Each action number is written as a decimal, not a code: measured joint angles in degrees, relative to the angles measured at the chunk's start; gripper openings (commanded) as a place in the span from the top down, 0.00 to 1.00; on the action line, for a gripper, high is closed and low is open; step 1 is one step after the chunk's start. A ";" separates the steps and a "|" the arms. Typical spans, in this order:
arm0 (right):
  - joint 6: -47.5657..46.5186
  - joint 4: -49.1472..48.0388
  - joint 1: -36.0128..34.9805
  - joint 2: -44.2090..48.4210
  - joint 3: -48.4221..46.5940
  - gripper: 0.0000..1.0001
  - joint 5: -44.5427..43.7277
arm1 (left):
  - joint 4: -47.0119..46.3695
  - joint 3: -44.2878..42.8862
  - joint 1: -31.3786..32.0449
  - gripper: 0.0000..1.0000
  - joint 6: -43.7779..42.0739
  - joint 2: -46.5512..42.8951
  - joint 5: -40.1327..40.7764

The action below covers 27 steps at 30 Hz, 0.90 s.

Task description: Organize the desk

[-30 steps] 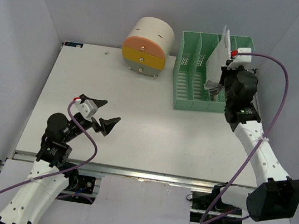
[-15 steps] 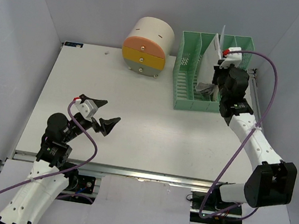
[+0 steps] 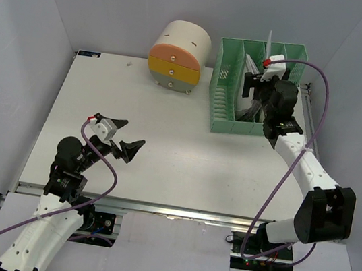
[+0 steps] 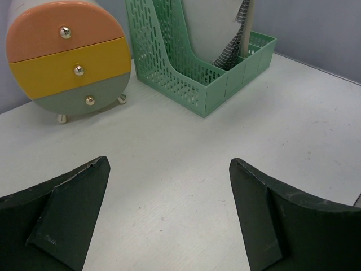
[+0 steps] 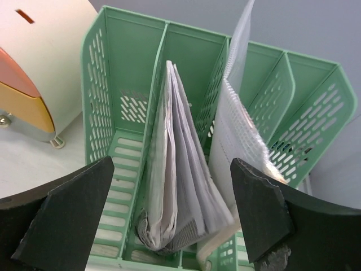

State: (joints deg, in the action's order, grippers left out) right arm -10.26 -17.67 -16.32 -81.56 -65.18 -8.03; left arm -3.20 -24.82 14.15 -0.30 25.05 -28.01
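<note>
The desk (image 3: 164, 153) is a wide white tabletop. At its far right stands a green slotted file organizer (image 3: 224, 108). My right gripper (image 3: 254, 92) hovers over it, open, jaws wide apart. Below it, a folded bundle of papers (image 5: 175, 186) stands in the second slot from the left, touched by neither finger. A white mesh pouch (image 5: 240, 135) stands in the slot to its right. My left gripper (image 3: 133, 135) is open and empty, high over the desk's near left part; in the left wrist view only bare desk (image 4: 169, 135) lies between its fingers.
A round drawer unit (image 3: 176, 56) with orange, yellow and grey-green fronts stands at the back centre, left of the organizer. White walls close in the desk on three sides. A metal rail (image 3: 156, 208) runs along the front edge.
My right gripper has opened and let go of the paper bundle, which has dropped into the organizer's slot. That arm shifted left over the organizer. The left arm has barely moved.
</note>
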 measured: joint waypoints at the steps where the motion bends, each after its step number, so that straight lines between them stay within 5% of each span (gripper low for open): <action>1: -0.39 0.40 0.00 1.43 0.63 0.10 0.40 | 0.03 0.00 0.00 0.02 0.29 0.04 0.42; 12: -2.58 12.01 0.02 22.77 13.45 0.10 10.17 | 4.52 -3.22 0.00 0.02 5.29 8.88 2.29; 19: -5.98 25.44 0.06 26.48 25.47 0.10 10.57 | 13.27 -9.85 -0.08 0.02 7.63 23.05 10.59; 27: -5.67 28.26 7.37 30.32 30.88 0.10 11.68 | 16.94 -9.82 -0.11 0.02 8.99 18.09 15.65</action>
State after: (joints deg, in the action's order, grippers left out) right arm -15.93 10.58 -8.95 -51.24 -34.30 3.65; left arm 13.74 -34.64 14.04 8.69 43.14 -12.36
